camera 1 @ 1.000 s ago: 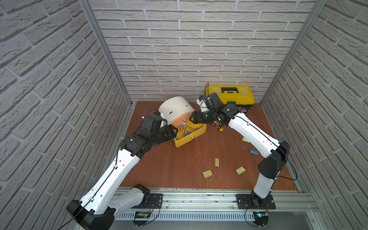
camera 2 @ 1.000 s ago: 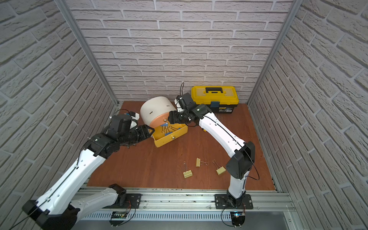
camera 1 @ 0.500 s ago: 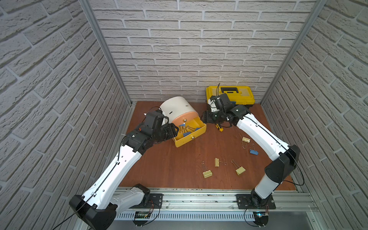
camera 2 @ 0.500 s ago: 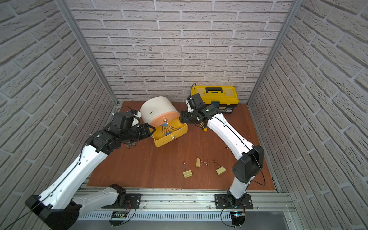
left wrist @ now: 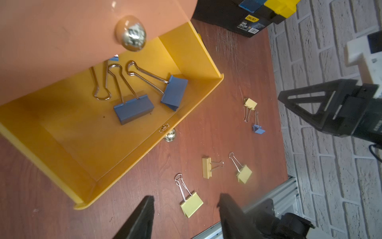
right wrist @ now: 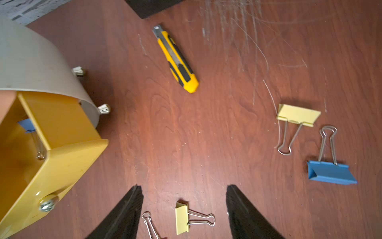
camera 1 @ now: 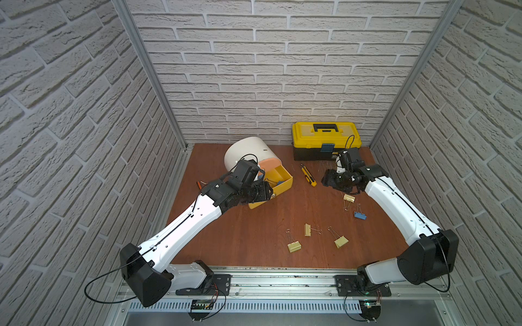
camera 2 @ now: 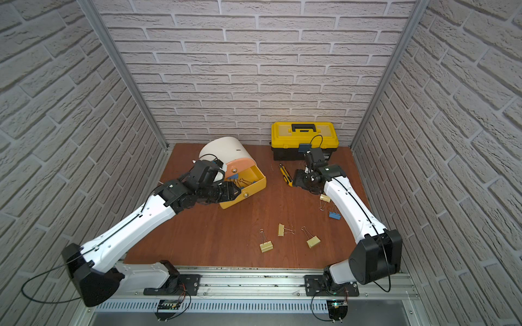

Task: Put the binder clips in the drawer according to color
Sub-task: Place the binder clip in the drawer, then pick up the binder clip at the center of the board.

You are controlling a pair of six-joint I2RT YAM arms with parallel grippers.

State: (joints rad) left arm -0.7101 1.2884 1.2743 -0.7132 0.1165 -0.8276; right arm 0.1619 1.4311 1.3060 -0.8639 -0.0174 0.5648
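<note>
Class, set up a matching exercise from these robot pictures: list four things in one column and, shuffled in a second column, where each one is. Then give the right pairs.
Things
1. blue clip on the table
2. utility knife
3. toolbox
4. blue clips in the drawer

Places
A. against the back wall
B. inside the open yellow drawer
C. on the table between the cabinet and the right gripper
D. beside a pale yellow clip, near the right arm

Pairs: 1-D, 2-C, 3-A, 4-B
</note>
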